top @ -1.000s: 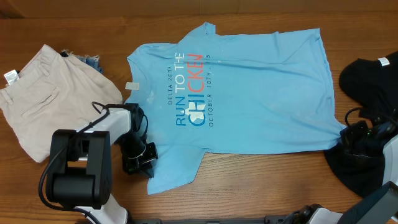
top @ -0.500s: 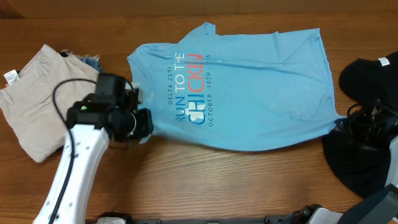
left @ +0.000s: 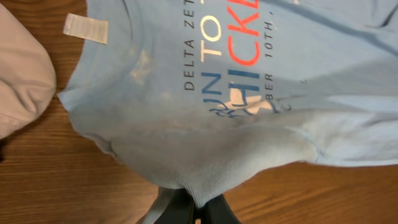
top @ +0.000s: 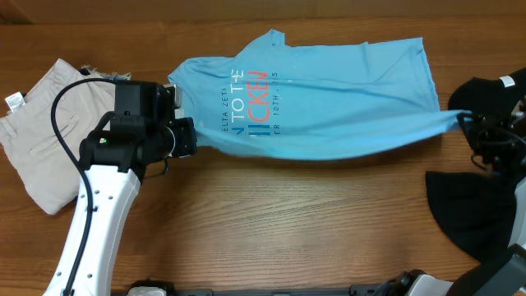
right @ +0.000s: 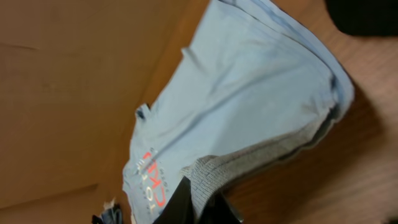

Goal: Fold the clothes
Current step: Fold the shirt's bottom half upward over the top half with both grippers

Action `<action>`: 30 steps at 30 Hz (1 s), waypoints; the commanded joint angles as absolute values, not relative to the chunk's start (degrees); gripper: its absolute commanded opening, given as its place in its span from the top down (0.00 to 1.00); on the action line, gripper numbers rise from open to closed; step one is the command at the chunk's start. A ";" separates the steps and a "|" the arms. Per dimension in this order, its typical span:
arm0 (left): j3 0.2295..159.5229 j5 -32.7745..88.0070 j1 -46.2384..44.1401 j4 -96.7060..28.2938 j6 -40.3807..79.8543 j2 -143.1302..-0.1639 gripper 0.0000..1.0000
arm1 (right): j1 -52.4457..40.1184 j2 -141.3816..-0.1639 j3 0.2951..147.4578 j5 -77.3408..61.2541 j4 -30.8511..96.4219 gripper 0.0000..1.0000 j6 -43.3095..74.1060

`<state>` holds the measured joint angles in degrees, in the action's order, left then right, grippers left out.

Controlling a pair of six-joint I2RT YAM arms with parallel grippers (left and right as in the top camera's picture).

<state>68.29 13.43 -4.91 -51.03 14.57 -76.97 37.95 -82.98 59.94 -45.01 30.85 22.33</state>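
The light blue T-shirt with white and red lettering lies across the back of the table, its near half lifted and folded back over the chest print. My left gripper is shut on the shirt's near left edge; the left wrist view shows the cloth pinched between the fingers. My right gripper is shut on the near right hem, seen as ribbed cloth in the right wrist view. The black T-shirt with its white neck label lies bunched at the right, under the right arm.
Beige trousers with a white tag lie at the left, with a frayed blue denim piece behind them. Bare wooden table spreads in front of the shirt.
Both grippers have lifted the shirt's near edge and carried it toward the back. The near sleeve and lower half now cover part of the lettering. The right gripper rose and moved back.
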 commanded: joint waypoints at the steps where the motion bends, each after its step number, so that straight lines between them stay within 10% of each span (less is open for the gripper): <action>1: 69.52 9.87 -5.17 -49.65 14.37 -79.15 0.96 | 34.72 -83.05 61.25 -45.84 27.59 0.96 26.24; 18: 73.03 10.52 -5.28 -63.96 12.60 -79.72 0.96 | 36.45 -83.57 63.20 -21.69 58.92 0.96 24.80; 30: 73.03 3.77 -5.26 -60.01 12.19 -80.09 0.96 | 35.64 -85.76 63.18 -21.74 54.15 0.96 24.71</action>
